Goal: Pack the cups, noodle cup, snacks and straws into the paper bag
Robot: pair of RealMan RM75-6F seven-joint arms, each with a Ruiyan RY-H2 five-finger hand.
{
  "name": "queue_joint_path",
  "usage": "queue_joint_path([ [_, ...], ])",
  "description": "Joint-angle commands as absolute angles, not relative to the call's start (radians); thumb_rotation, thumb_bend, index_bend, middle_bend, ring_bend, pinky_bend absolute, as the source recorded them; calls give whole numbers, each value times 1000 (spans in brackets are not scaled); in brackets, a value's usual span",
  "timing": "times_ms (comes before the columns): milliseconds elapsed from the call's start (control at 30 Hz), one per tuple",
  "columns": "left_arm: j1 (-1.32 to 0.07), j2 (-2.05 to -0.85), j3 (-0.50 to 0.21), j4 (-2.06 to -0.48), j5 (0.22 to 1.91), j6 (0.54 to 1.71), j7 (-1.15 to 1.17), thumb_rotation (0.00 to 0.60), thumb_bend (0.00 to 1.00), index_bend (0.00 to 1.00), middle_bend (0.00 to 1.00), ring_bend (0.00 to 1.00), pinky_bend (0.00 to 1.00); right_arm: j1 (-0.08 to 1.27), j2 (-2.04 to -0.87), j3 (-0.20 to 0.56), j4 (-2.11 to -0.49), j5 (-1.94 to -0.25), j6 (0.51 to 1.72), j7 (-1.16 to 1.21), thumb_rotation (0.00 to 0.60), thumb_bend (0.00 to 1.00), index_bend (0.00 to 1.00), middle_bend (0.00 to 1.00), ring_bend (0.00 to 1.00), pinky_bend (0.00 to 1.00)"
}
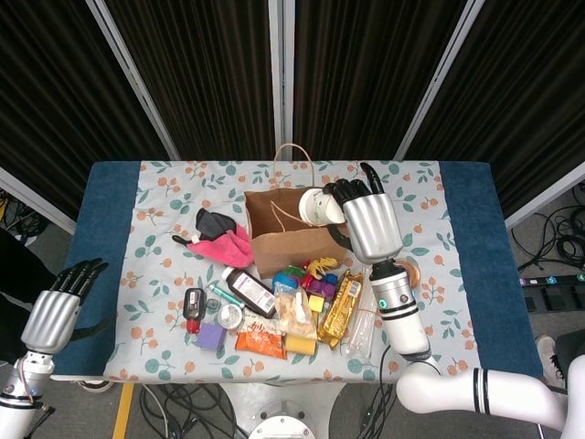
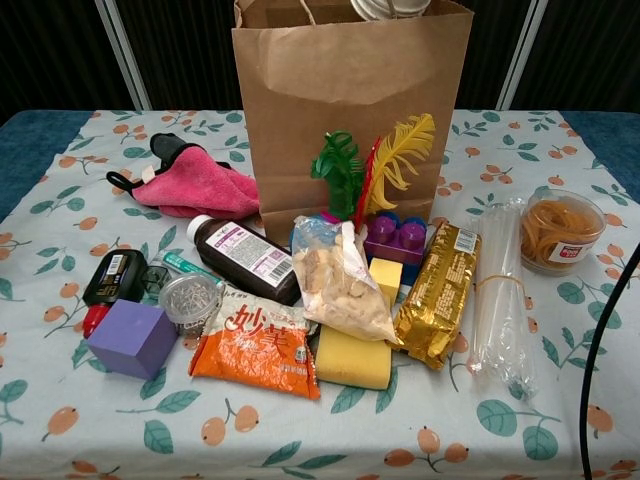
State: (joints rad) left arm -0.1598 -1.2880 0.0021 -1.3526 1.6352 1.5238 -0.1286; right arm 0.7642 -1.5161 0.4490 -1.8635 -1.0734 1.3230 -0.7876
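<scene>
The right robot hand (image 1: 366, 219) grasps a white paper cup (image 1: 315, 206) sideways, its fingers wrapped round the cup's body, and holds it over the open mouth of the brown paper bag (image 1: 297, 240). In the chest view only the cup's rim shows, just above the bag's top edge. The cup looks to be carried this way so that it can be lowered or let go straight into the bag, which stands upright and open for that reason.

The left robot hand (image 1: 57, 306) hangs released, fingers apart and holding nothing, well off to the left at the desk (image 1: 110, 197) edge, out of the way.

Below the right robot hand, nearer the robot, the remaining goods lie in a cluster in front of the bag: the bundle of clear straws (image 2: 498, 300), a gold snack packet (image 2: 436, 294), an orange snack bag (image 2: 257, 343) and a clear bag of crackers (image 2: 340, 279). These look not yet packed, so the task seems at an early stage.
</scene>
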Motion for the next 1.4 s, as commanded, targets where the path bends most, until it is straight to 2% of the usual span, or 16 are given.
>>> queue_joint_path([
  [33, -160, -1288, 2, -1354, 1636, 1525, -129, 600, 103, 177, 216, 149, 206, 766, -1479, 443, -1904, -993, 1289, -801, 600, 9, 230, 204, 70, 2],
  [67, -160, -1288, 2, -1355, 1636, 1525, -128, 600, 103, 177, 216, 149, 206, 766, -1469, 446, -1915, -977, 1288, -801, 600, 0, 170, 149, 22, 0],
  [167, -159, -1288, 3, -1357, 1635, 1525, -126, 600, 104, 176, 216, 149, 206, 764, -1457, 450, -1923, -986, 1309, -779, 600, 0, 90, 86, 0, 0],
  [367, -161, -1284, 4, -1364, 1642, 1530, -123, 600, 103, 177, 216, 149, 206, 729, -1423, 451, -1947, -1069, 1378, -696, 600, 0, 68, 68, 0, 0],
  [500, -163, -1281, 4, -1373, 1648, 1533, -119, 600, 104, 176, 216, 149, 206, 669, -1355, 435, -1985, -1108, 1424, -647, 600, 0, 67, 83, 0, 0],
  [633, -162, -1281, 8, -1378, 1652, 1534, -117, 600, 104, 177, 216, 149, 206, 586, -1249, 369, -2042, -1040, 1390, -611, 600, 0, 67, 99, 0, 0],
  [733, -163, -1285, 10, -1378, 1654, 1532, -116, 600, 103, 177, 216, 149, 206, 543, -1164, 296, -2063, -948, 1304, -599, 600, 0, 67, 97, 0, 0],
  [833, -164, -1294, 13, -1377, 1658, 1531, -118, 600, 103, 177, 216, 149, 207, 534, -1128, 225, -2039, -908, 1216, -600, 600, 0, 67, 92, 0, 0],
  [1000, -160, -1302, 26, -1371, 1673, 1537, -121, 600, 104, 177, 216, 149, 206, 540, -1171, 154, -1919, -887, 1121, -568, 600, 0, 67, 88, 0, 0],
  [1133, -154, -1302, 30, -1365, 1672, 1542, -124, 600, 103, 177, 216, 149, 206, 544, -1239, 122, -1834, -900, 1109, -567, 600, 0, 67, 87, 0, 0],
  [1400, -152, -1299, 28, -1355, 1667, 1545, -140, 600, 103, 176, 216, 149, 206, 559, -1332, 110, -1711, -842, 1080, -567, 600, 0, 67, 87, 0, 0],
])
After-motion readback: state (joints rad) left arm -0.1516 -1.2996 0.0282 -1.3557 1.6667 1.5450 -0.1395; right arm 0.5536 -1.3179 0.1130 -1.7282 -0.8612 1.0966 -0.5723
